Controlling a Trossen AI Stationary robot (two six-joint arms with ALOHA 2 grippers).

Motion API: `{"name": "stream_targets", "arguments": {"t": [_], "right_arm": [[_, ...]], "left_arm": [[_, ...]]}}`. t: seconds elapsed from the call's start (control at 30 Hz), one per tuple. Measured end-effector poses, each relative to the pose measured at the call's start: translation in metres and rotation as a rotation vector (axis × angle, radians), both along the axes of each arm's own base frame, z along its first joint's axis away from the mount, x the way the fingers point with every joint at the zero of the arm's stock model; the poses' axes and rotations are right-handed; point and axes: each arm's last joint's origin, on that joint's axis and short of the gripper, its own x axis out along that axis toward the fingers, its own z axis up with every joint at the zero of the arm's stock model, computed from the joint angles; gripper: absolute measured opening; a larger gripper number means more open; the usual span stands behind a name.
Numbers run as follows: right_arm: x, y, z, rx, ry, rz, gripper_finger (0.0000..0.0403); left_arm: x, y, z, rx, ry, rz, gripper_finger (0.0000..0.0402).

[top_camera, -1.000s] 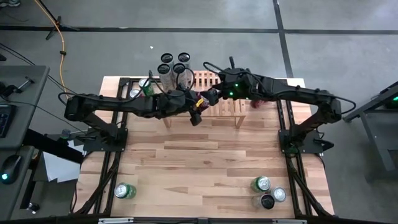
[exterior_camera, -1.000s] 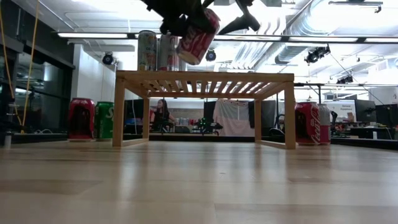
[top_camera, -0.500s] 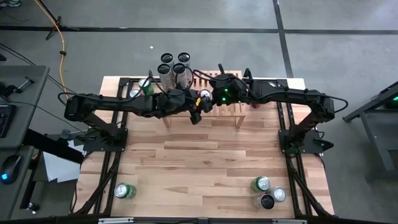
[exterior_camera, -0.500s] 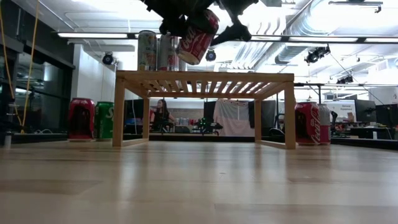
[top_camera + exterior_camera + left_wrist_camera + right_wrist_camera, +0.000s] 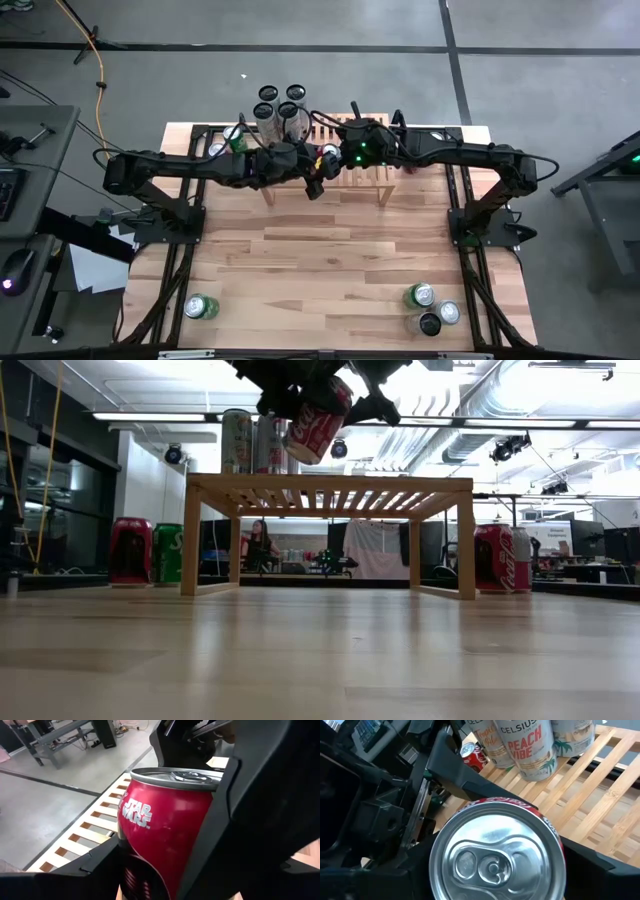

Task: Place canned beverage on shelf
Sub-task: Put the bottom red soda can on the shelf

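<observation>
My left gripper (image 5: 316, 176) is shut on a red Coca-Cola can (image 5: 318, 418) with "Star Wars" print (image 5: 160, 830). It holds the can tilted in the air above the middle of the light-wood slatted shelf (image 5: 330, 485). My right gripper (image 5: 336, 160) is at the can. Its fingers stand on either side of the can's silver top end (image 5: 495, 857). Several tall Celsius cans (image 5: 527, 742) stand on the shelf's far left end. My left gripper pinches the red can's side wall (image 5: 127, 832) between its two fingers, which lie across the can's body and come from above and the table's left. The can is lifted clear of the shelf, tilted, with its top toward my right gripper. My right gripper: I cannot tell whether its fingers (image 5: 592, 865) touch the can's top rim.
A red can (image 5: 130, 550) and a green can (image 5: 168, 552) stand on the table behind the shelf's left leg. A red can stands by its right leg. A green can (image 5: 200, 306) sits near the front left, and three cans (image 5: 430, 308) near the front right.
My right gripper has gone toward the table's left, up to the held can, and its fingers now flank the can's top end. The can and my left gripper have stayed in place above the shelf.
</observation>
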Motion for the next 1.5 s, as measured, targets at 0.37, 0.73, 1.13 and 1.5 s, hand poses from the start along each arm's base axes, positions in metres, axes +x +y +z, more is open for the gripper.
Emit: {"name": "stream_targets", "arguments": {"t": [0.37,0.73,1.13,1.5], "right_arm": [[-0.021,-0.01,0.01,-0.036,0.049,-0.016,0.0298],[-0.016,-0.033,0.06,-0.247,0.111,-0.036,0.0298],[0.056,-0.079,0.034,-0.272,0.389,0.003,0.0298],[0.059,-0.097,0.014,-0.192,0.39,-0.002,0.0298]], "left_arm": [[-0.024,-0.005,0.018,-0.071,-0.002,-0.023,0.0383],[-0.13,-0.017,0.115,-0.135,-0.503,-0.006,0.0377],[-0.176,-0.019,0.146,-0.066,-0.715,-0.003,0.0378],[-0.16,-0.018,0.139,-0.072,-0.674,0.0,0.0378]]}}
